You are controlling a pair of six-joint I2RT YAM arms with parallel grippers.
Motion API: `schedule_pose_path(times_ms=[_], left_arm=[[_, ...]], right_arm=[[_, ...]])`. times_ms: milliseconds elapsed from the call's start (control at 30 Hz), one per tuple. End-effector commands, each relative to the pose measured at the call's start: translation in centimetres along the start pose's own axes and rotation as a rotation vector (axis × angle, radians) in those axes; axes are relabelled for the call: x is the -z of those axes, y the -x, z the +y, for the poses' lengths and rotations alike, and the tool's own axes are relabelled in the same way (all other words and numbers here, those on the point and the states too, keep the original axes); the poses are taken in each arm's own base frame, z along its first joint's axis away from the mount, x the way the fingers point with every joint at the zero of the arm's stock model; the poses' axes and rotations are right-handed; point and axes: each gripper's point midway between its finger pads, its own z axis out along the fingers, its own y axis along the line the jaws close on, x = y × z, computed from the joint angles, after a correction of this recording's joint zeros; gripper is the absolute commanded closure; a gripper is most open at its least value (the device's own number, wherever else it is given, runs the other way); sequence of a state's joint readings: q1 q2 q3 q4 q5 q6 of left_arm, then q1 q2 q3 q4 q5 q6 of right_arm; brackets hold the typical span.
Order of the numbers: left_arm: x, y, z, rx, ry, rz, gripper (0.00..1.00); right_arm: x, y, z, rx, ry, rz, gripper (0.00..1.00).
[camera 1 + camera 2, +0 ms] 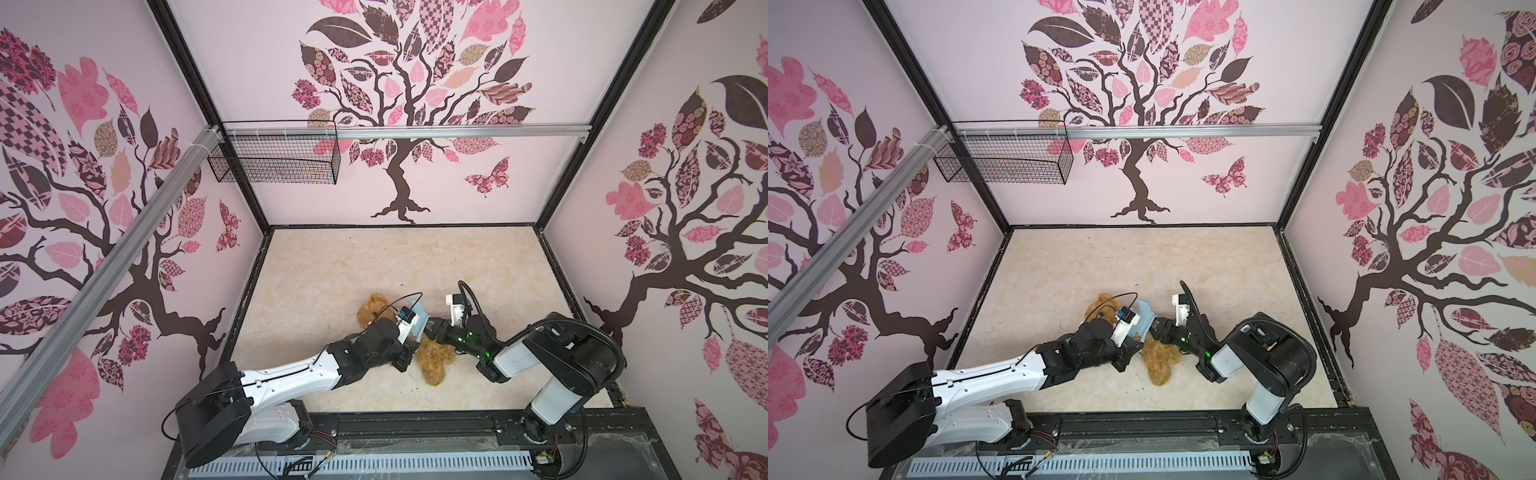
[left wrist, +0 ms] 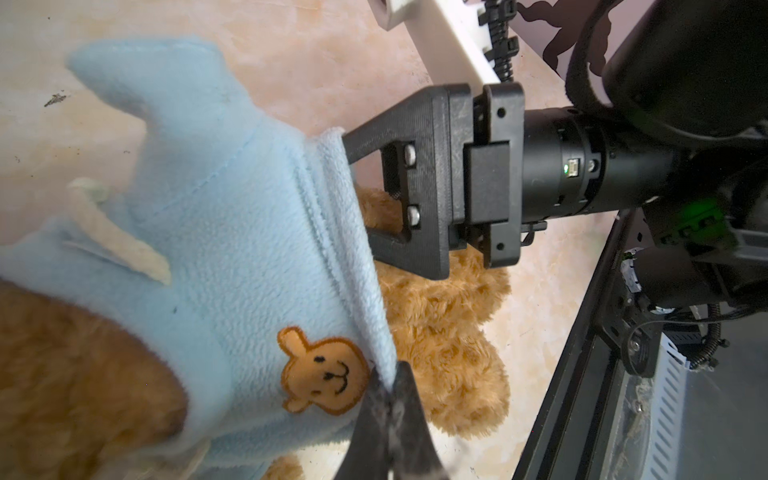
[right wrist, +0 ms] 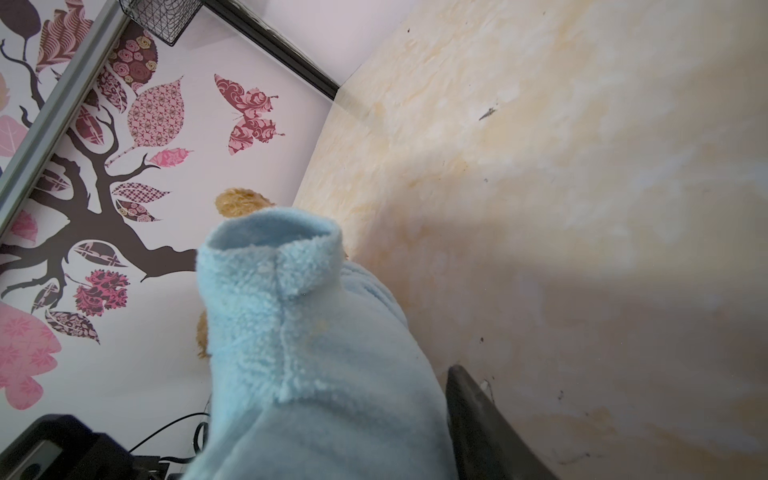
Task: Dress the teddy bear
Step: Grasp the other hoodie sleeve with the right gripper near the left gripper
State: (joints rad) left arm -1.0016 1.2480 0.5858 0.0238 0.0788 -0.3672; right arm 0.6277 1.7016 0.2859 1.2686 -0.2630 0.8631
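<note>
The left fingers (image 2: 388, 415) are pressed fully together on the hem (image 2: 349, 257) of the shirt (image 2: 232, 232), pinching a fold right beside its small orange bear-face patch (image 2: 324, 376). The right fingers (image 2: 374, 133) stand about half apart and reach in at the same hem, a little along from the left ones. Their tips are hidden behind the cloth, so I cannot tell whether they press it or only sit inside the opening. The bear (image 1: 436, 359) lies under and between both pairs. Its head (image 1: 374, 309) is beyond the left fingers and its legs stick out past the hem on the right fingers' side. By my reading the task is about half done. The shirt looks to be over the head and around the chest, but the sleeve (image 3: 266, 249) nearest the right fingers gapes empty and the hem is not yet drawn down the body. What seems left is getting the arms into the sleeves and pulling the hem toward the legs. Room is tight at the hem, where the two pairs nearly meet. The front rail (image 1: 415, 428) runs behind both wrists, while bare surface (image 1: 415, 257) spreads wide ahead of the fingers.
</note>
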Motion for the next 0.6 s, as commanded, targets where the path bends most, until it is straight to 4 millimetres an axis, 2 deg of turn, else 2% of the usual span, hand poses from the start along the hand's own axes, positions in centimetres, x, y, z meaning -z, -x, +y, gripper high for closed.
schedule_pose_path(times_ms=[0,100,200,367,433,567], left_arm=[[0.1,-6.7,-1.4,0.014,-0.106,0.238,1.0],[-0.1,-6.7,-1.5,0.008,-0.112,0.249,1.0],[-0.3,-6.1,-1.6,0.003,-0.113,0.241,1.0],[0.1,-2.8,-1.5,0.023,-0.104,0.171,0.98],[0.7,-0.9,-1.4,0.021,-0.089,0.129,0.84],[3.0,2.6,-1.2,-0.029,-0.037,0.045,0.63]], right_arm=[[-0.2,7.0,-0.3,-0.085,0.008,-0.251,0.47],[-0.8,6.7,0.5,-0.062,0.048,-0.223,0.55],[-0.9,6.6,2.2,0.01,0.119,-0.197,0.65],[-0.7,5.0,5.3,0.193,0.258,-0.099,0.87],[-0.3,4.0,6.1,0.25,0.302,-0.051,0.92],[0.7,2.8,7.3,0.357,0.364,0.003,0.98]])
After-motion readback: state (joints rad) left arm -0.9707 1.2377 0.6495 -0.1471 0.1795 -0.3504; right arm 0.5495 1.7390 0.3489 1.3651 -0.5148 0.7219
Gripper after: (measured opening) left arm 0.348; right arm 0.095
